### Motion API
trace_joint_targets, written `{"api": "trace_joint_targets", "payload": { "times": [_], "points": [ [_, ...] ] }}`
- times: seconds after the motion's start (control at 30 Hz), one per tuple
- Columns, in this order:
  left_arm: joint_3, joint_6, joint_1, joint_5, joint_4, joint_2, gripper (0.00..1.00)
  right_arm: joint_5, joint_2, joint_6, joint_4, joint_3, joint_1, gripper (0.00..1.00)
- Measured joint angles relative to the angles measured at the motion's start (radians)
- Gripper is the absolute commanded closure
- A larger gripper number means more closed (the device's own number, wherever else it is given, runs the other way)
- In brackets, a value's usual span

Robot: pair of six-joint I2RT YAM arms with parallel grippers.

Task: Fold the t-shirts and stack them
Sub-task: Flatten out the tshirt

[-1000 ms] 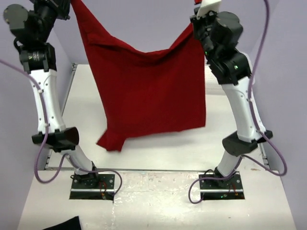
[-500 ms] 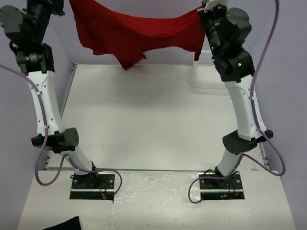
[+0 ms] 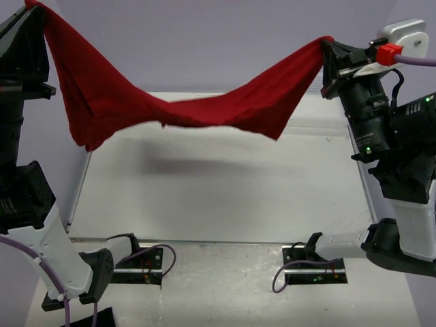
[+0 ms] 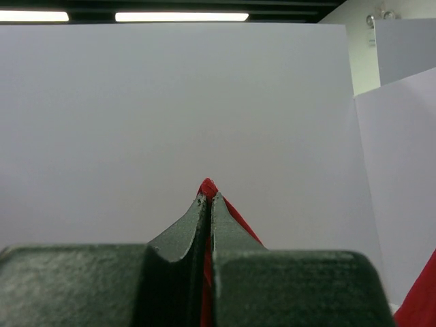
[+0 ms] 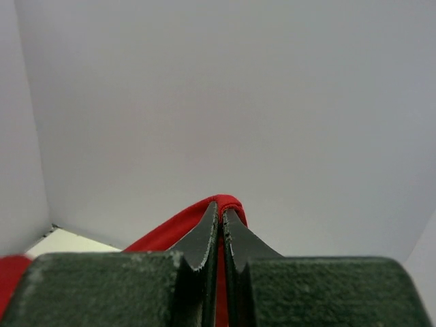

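- Left end effector [image 4: 208,197] is clenched on a pinch of red cloth, a sliver of which shows between its tips. The right end effector [image 5: 220,210] is likewise clamped on a folded edge of the same garment.
- The t-shirt [image 3: 204,109] hangs between the two end effectors, sagging lowest about midway, well clear of the table [image 3: 225,197]. A loose flap droops just below the left end effector.
- Handling, as I judge it: light, limp and not fragile. It keeps no shape by itself, so it needs holds at two well-separated corners or along a hem, with tension to stay flat. Such thin pinches could slip.
- A second ago it hung as a tall sheet reaching down toward the table, with the end effectors closer together. Now they are spread wide and the cloth is drawn into a shallow, bunched band.
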Motion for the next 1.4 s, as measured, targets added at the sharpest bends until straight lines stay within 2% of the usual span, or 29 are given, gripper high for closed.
{"api": "trace_joint_targets", "payload": {
  "times": [0.17,0.43,0.63,0.87,0.97,1.07,1.23,1.4],
  "points": [
    [0.053,-0.001,0.0,0.009,-0.07,0.017,1.0,0.101,-0.021,-0.04,0.014,-0.016,0.083,1.0],
    [0.101,-0.009,0.0,0.023,-0.086,0.151,1.0,0.124,0.087,-0.097,0.048,0.053,0.071,1.0],
    [0.075,-0.008,0.0,0.022,-0.067,0.294,1.0,0.003,0.248,-0.027,0.031,0.121,-0.118,1.0],
    [0.238,-0.005,0.006,0.009,-0.019,0.619,1.0,-0.186,0.573,0.087,-0.011,0.357,-0.36,1.0],
    [0.312,-0.055,0.033,0.016,0.062,0.778,1.0,-0.262,0.653,0.132,-0.021,0.365,-0.457,1.0],
    [0.317,-0.118,0.077,0.019,0.137,0.873,1.0,-0.336,0.694,0.173,-0.039,0.365,-0.539,1.0],
    [0.297,-0.158,0.125,0.022,0.188,0.88,1.0,-0.406,0.695,0.219,-0.04,0.358,-0.607,1.0],
    [0.223,-0.156,0.121,0.063,0.223,0.753,1.0,-0.435,0.666,0.274,-0.059,0.342,-0.601,1.0]
  ]
}}
